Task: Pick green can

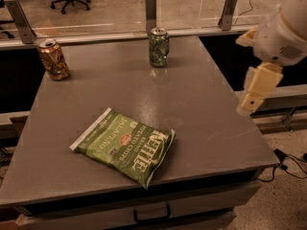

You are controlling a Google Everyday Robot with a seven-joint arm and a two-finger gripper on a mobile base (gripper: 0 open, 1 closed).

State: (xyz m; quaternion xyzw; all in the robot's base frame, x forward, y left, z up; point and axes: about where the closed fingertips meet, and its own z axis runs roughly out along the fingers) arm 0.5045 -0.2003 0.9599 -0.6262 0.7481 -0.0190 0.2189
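Green can (159, 47) mottled, upright, pincer (248, 104) far right

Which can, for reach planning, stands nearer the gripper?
The green can, far middle; the orange-brown can stands far left, further from the gripper at the right.

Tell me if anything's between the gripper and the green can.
Nothing visible does. The gripper hangs at the right edge of the table; the green can stands near the far edge, only bare tabletop between them. The chip bag lies toward the front and the brown can far left, both aside.
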